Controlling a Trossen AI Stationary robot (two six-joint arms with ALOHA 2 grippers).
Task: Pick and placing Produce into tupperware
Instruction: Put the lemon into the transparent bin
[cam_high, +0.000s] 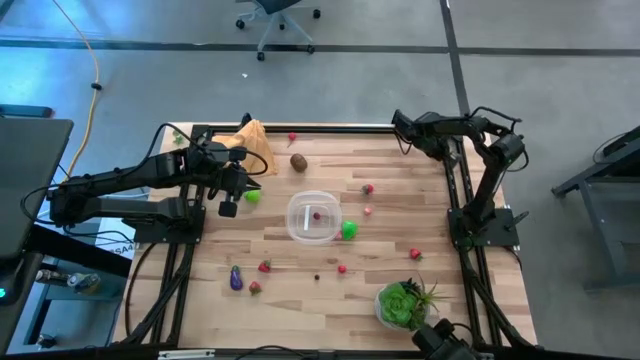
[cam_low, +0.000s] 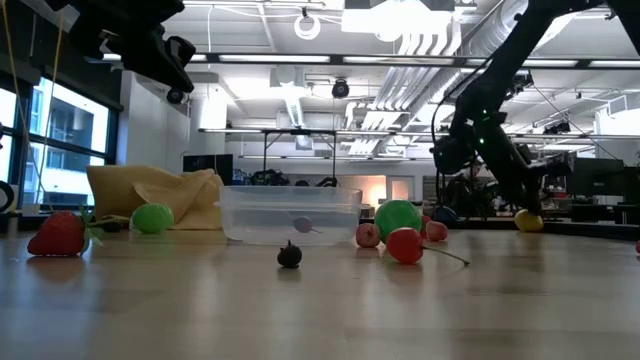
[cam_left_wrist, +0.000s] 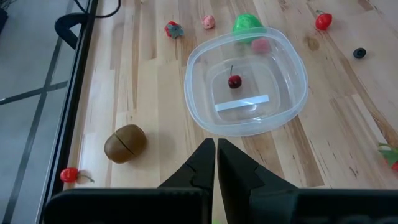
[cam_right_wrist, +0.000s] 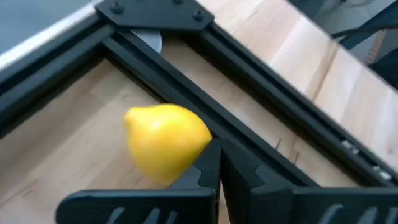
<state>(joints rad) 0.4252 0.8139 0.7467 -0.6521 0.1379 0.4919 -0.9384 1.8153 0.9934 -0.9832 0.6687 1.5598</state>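
With one cherry (cam_left_wrist: 234, 81) already lying in the tupperware (cam_high: 313, 216) mid-surface, the next fruit is being sought by the clenched, empty right pincer at its two o'clock, which must be opened first.

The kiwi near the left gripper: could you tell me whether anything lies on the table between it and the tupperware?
Nothing visible does. In the left wrist view the kiwi sits on bare wood, apart from the tupperware, with no other produce in the gap. The shut left gripper is above the table, short of both.
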